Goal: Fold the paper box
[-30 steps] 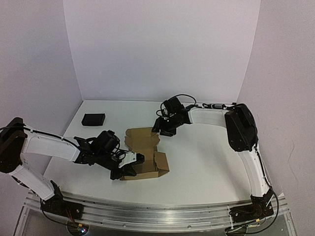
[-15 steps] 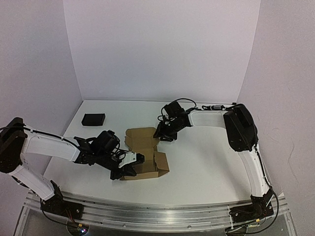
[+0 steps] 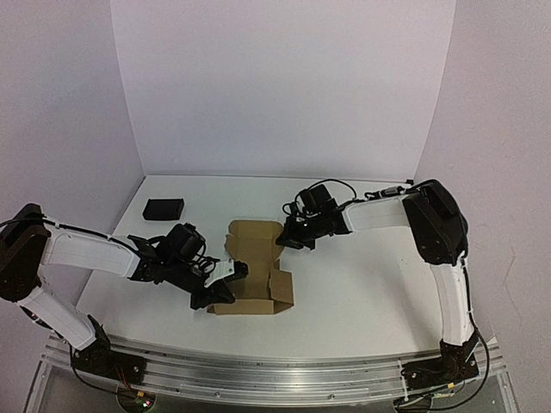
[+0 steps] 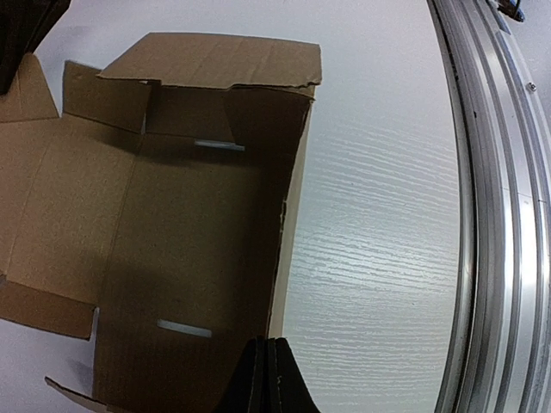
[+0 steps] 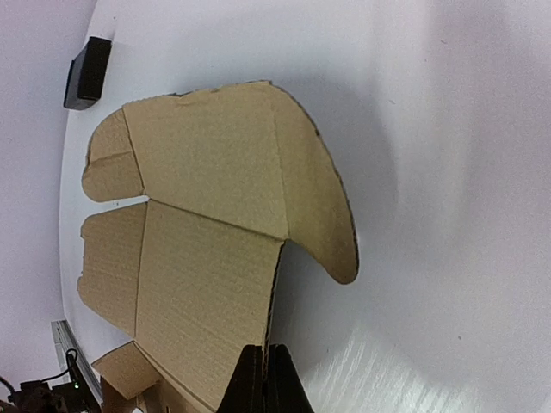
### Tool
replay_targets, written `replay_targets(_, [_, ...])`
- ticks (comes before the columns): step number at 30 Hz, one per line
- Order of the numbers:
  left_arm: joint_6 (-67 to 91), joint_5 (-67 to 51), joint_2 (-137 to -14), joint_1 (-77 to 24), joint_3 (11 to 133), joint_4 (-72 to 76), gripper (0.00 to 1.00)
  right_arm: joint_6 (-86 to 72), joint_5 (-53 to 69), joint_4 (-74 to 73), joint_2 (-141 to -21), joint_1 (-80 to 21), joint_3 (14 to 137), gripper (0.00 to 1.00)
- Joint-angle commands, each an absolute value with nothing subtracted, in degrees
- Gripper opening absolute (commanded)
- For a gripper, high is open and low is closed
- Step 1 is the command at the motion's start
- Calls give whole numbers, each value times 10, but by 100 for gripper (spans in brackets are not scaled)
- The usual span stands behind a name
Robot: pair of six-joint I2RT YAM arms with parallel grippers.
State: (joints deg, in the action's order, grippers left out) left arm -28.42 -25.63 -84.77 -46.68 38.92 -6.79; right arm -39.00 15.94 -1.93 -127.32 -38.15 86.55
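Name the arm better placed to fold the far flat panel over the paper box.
Probably right. The right fingers pinch the far flat panel of the paper box; the left fingers hold its near wall steady.

No text, label, brand, number or sign can be read in any view. The paper box (image 3: 254, 249) is seen as plain brown cardboard, and the small black object (image 3: 163, 208) is too small for markings to be resolved.
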Motion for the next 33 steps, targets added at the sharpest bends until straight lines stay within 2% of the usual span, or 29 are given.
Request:
replay_targets(1, [-277,-259,-865,-447,419,-70,0,-372,160,111,-1194,-395,795,0])
replay_targets(17, [-292,-259,-880,-447,428,-46,0,-351,-34,150,-1104,-507,703,1])
replay_targets(25, [-295,-254,-882,-447,431,-45,0,-432,-109,66,-1117,-527,763,2])
replay_targets(33, [-301,-236,-880,-447,437,-51,0,-484,-128,5,-1135,-560,825,5])
